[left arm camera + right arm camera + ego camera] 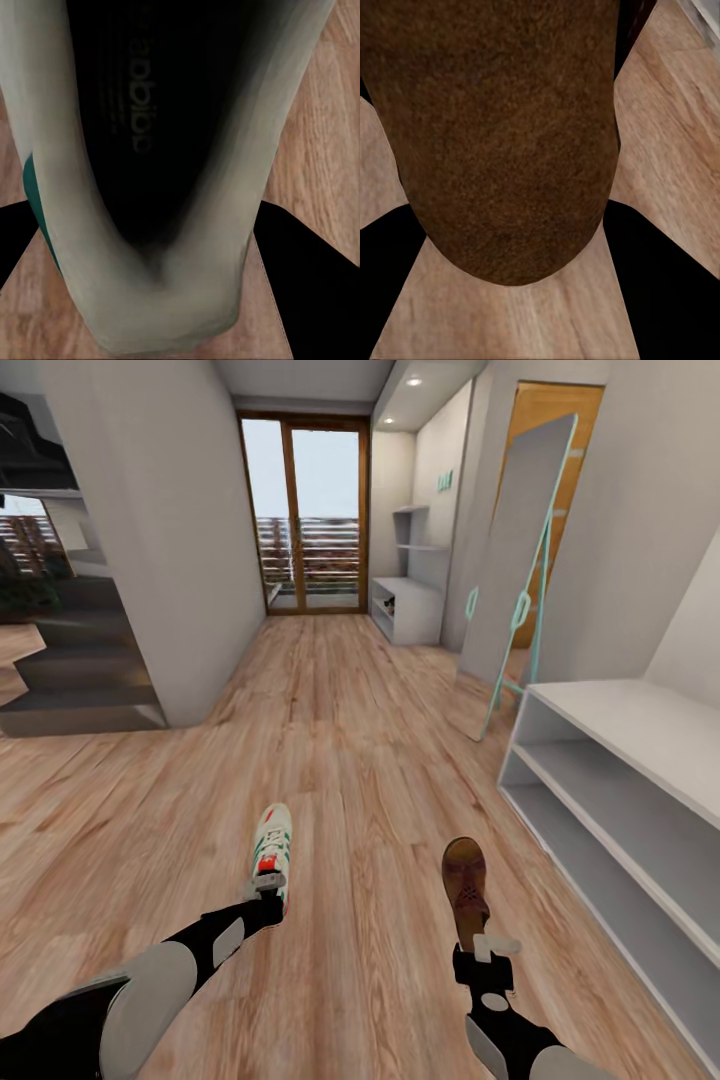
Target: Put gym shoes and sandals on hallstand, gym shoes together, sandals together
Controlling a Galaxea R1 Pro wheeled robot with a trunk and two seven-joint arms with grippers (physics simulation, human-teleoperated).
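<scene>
A white gym shoe (272, 852) with green stripes and a red tongue points away from me over the corridor floor (350, 760). My left gripper (267, 901) is shut on its heel. In the left wrist view the gym shoe (180, 187) sits between the dark fingers (319, 277). A brown sandal (465, 890) is held by the heel in my right gripper (481, 952), which is shut on it. The right wrist view shows the sandal (502, 135) flanked by the fingers (679, 289). The hallstand (620, 760) stands to the right of the sandal. I cannot tell whether either shoe touches the floor.
A tall mirror (515, 570) with a teal frame leans on the right wall beyond the hallstand. Farther down the corridor is another low white unit (405, 608) with floating shelves above it. A glass door (305, 515) closes the far end. A grey wall corner (170, 560) juts out at left.
</scene>
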